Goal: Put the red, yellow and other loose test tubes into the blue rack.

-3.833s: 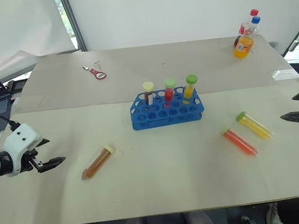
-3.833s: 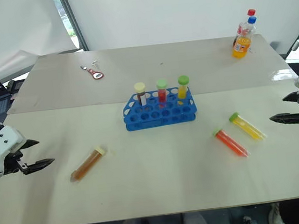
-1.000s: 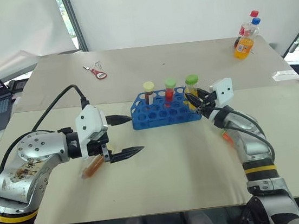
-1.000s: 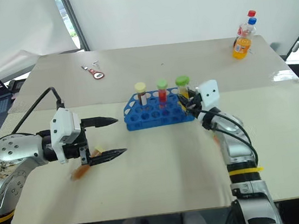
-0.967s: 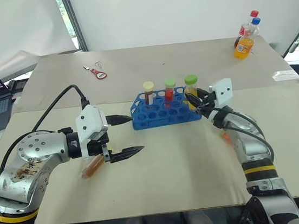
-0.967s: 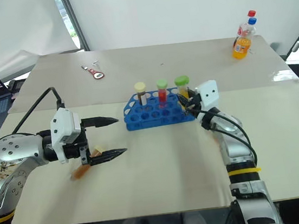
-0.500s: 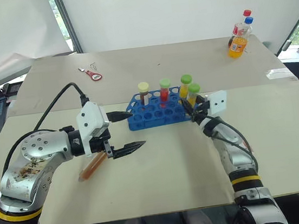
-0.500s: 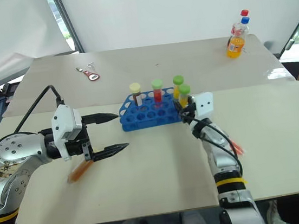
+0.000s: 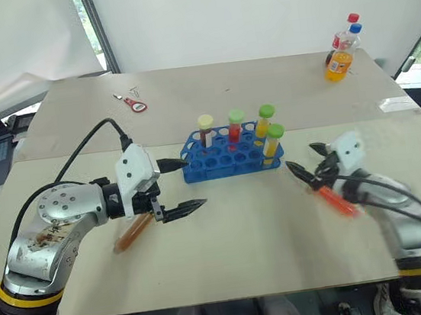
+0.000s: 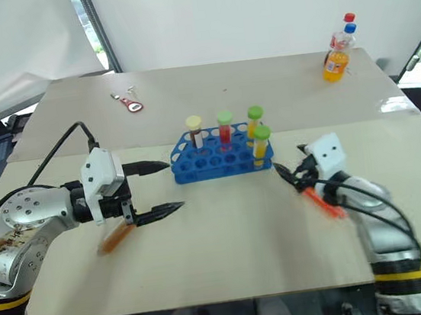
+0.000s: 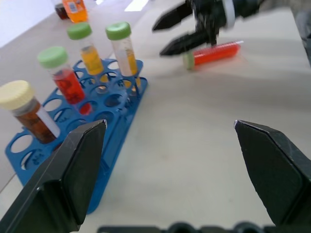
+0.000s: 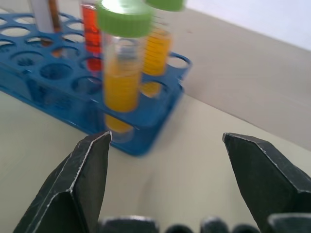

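In the left eye view the blue rack [image 9: 230,152] stands near the middle of the pale surface [image 9: 230,255] and holds four upright tubes: a brown tube with a cream cap [image 9: 206,129], a red tube with a green cap [image 9: 236,124], a yellow tube [image 9: 266,119] at the rack's back row, and a second yellow tube [image 9: 274,141] at the rack's near right corner. The left pincer [image 9: 185,183] hovers just left of the rack with its fingers spread wide and nothing between them; a loose brown tube [image 9: 132,233] lies on the surface below that arm. The right pincer [image 9: 309,162], empty and with its fingers apart, hangs to the right of the rack, just above the loose red-orange tube [image 9: 335,200] lying there. Two drink bottles [image 9: 340,57] stand at the far right corner, well away from the rack. In the left wrist view the left pincer's fingers stand wide apart, framing the rack and the red-orange tube beyond it. In the right wrist view the right pincer's fingers stand wide apart before the rack's corner, where the second yellow tube sits upright.
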Controlling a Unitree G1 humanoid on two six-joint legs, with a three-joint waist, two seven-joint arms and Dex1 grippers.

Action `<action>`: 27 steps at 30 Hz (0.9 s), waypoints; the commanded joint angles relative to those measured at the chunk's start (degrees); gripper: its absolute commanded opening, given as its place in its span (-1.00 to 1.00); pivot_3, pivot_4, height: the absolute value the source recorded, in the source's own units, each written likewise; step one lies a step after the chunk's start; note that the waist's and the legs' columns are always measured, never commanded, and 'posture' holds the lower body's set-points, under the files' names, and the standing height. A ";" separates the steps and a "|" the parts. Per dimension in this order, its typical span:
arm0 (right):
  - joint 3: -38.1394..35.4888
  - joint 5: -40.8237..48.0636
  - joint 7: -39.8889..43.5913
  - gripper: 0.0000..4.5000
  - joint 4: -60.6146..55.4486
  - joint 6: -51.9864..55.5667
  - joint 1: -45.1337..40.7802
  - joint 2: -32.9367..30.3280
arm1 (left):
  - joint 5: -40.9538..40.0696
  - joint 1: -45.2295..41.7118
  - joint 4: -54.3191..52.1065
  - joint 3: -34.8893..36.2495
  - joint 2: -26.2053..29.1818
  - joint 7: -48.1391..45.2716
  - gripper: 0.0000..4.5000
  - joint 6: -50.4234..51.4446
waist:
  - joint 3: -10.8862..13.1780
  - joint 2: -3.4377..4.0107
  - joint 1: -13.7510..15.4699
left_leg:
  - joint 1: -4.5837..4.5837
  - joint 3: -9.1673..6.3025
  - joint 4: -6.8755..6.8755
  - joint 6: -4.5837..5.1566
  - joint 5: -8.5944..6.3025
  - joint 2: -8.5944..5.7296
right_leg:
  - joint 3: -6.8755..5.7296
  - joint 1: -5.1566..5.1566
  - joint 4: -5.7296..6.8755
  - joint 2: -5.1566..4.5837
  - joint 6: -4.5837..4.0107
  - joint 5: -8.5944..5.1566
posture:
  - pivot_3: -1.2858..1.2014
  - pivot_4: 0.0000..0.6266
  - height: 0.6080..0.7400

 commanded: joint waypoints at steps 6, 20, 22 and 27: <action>7.10 1.73 11.43 0.81 -6.05 25.24 -5.78 -23.33 | 2.50 3.16 -2.29 -1.58 5.45 -9.12 1.00 -7.03 | 0.02 -0.05 0.52 | 0.07 0.36 -0.05 0.01 0.00 0.05 | -0.07 0.06 -0.07 0.04 -0.11 -0.10 | 0.03 -0.52 0.89; 30.76 -4.61 25.97 0.70 10.93 27.29 -21.96 -24.76 | 1.46 5.69 -10.19 -3.53 4.34 -7.90 1.00 -5.79 | 0.04 -0.08 1.09 | -0.14 0.39 0.02 0.04 -0.03 0.02 | -0.08 -0.07 -0.15 0.00 -0.08 -0.10 | 0.03 -0.52 0.89; 32.44 -6.11 27.41 0.47 12.04 25.46 -22.64 -24.77 | 1.59 5.66 -10.51 -3.81 4.25 -7.48 1.00 -5.61 | 0.04 -0.07 0.99 | -0.14 0.39 0.03 0.04 -0.03 0.03 | -0.08 -0.07 -0.14 0.00 -0.08 -0.10 | 0.03 -0.52 0.89; 33.56 -8.20 29.53 -0.33 13.51 23.56 -23.08 -24.56 | 1.98 5.85 -10.86 -3.96 4.15 -6.50 1.00 -5.47 | 0.04 -0.08 0.97 | -0.13 0.39 0.02 0.04 -0.03 0.04 | -0.08 -0.09 -0.11 0.02 -0.08 -0.10 | 0.03 -0.52 0.89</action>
